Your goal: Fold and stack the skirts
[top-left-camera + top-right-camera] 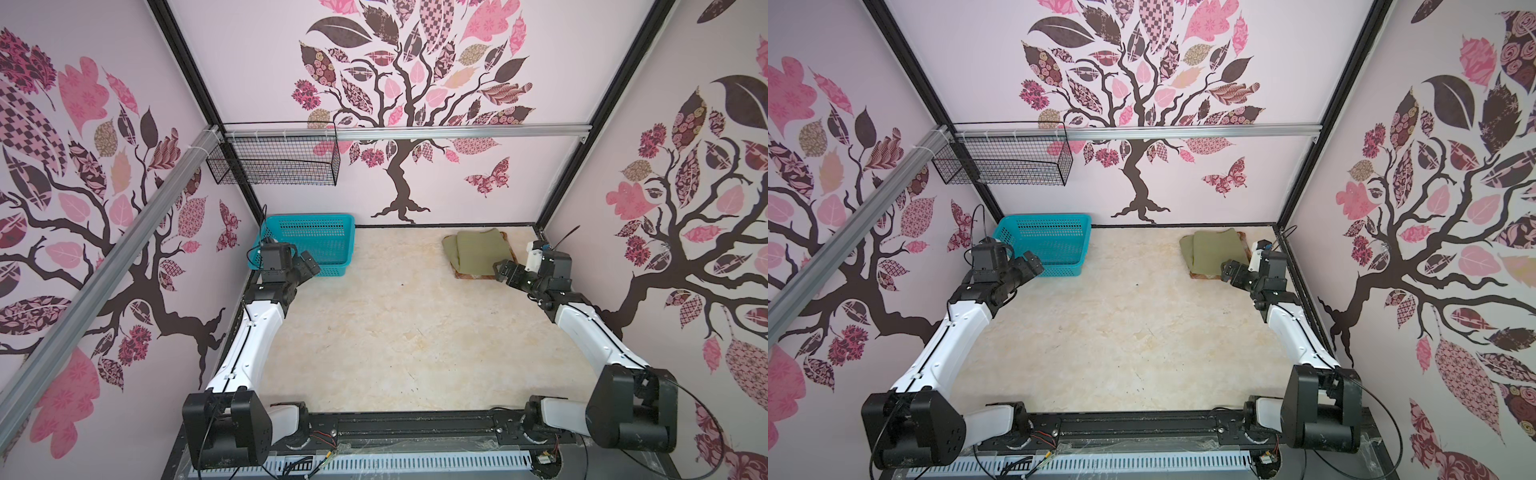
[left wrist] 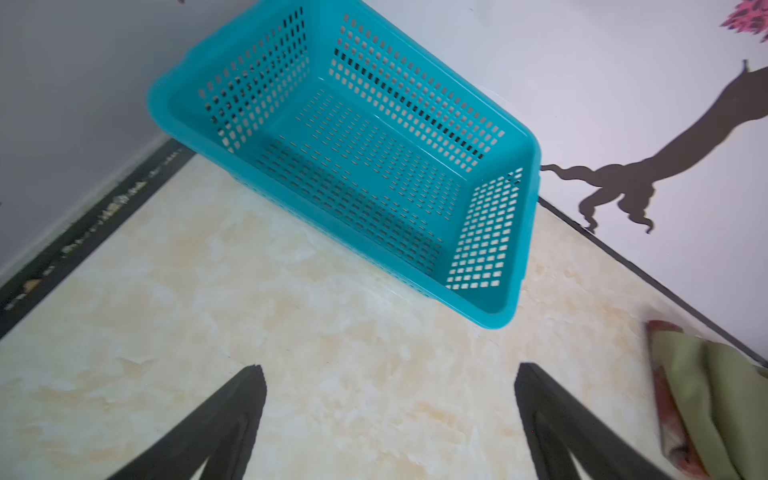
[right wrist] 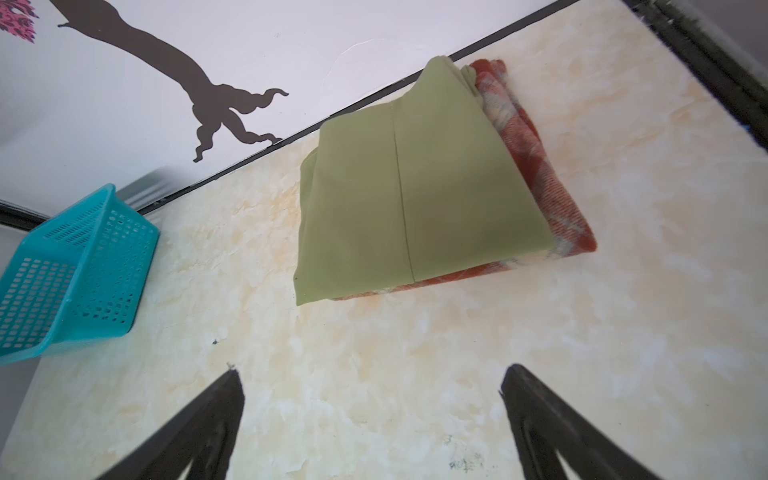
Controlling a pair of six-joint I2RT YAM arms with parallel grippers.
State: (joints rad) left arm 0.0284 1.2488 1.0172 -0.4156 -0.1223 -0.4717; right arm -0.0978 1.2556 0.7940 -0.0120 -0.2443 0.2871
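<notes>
Left fingers [image 2: 224, 415] and right fingers [image 3: 540, 415] spread, gripping nothing. Olive skirt [image 1: 478, 253] atop plaid skirt [image 3: 540, 166], upper right at table [image 1: 395, 340] edge; basket [image 1: 332, 266] upper left.

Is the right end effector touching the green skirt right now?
Apart. The right wrist view shows bare table between the open right end effector and the olive-green skirt.
</notes>
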